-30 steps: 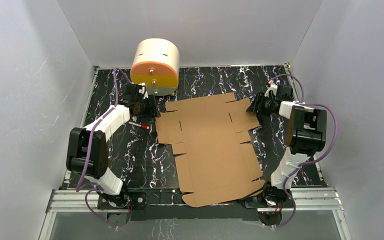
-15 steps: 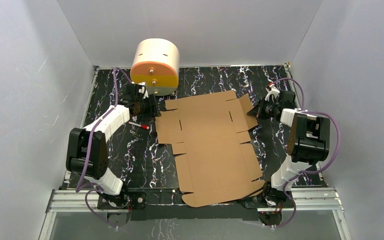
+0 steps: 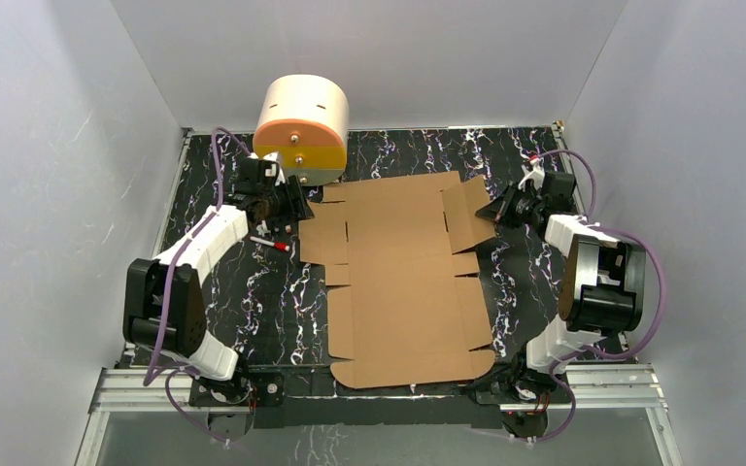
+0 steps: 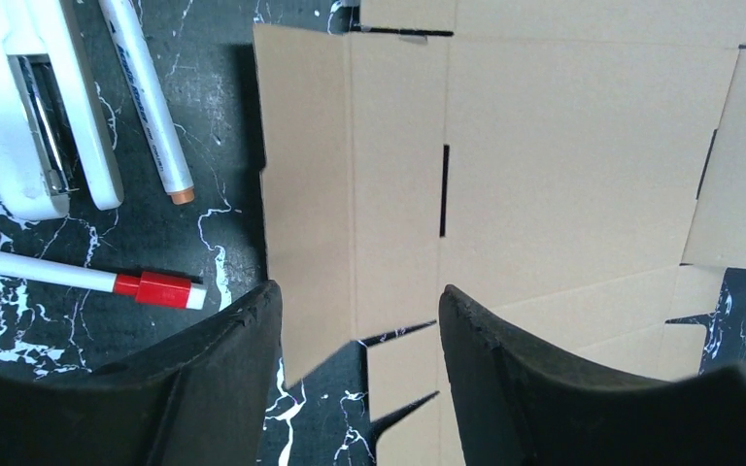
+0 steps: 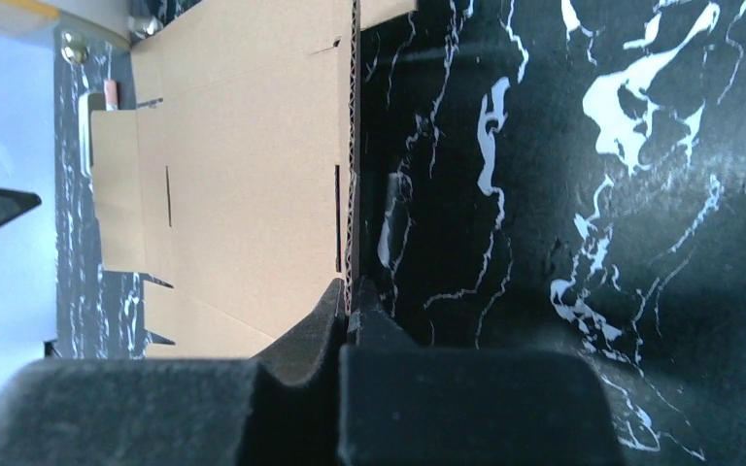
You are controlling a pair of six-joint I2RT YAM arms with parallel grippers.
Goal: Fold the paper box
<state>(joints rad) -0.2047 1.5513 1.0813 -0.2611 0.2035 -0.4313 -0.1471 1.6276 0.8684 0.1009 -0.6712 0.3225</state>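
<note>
Paper box [image 3: 398, 291] of brown corrugated cardboard, die-cut, lies flat just before the cream, orange-fronted cylinder [image 3: 301, 107]. First side fold: right gripper [image 5: 350, 291] pinches the tilted right flap [image 3: 468, 218]; left gripper [image 4: 359, 303] hovers, jaws apart, over the left flap [image 4: 306, 184], probably next to lift.

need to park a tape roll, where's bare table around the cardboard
Bare black marble table lies front-left, between the flat brown cardboard box sheet and the left arm, and in the back strip behind the sheet. Crowded: beside the cream cylinder, where white marker pens, a white tool and the left fingers sit.
</note>
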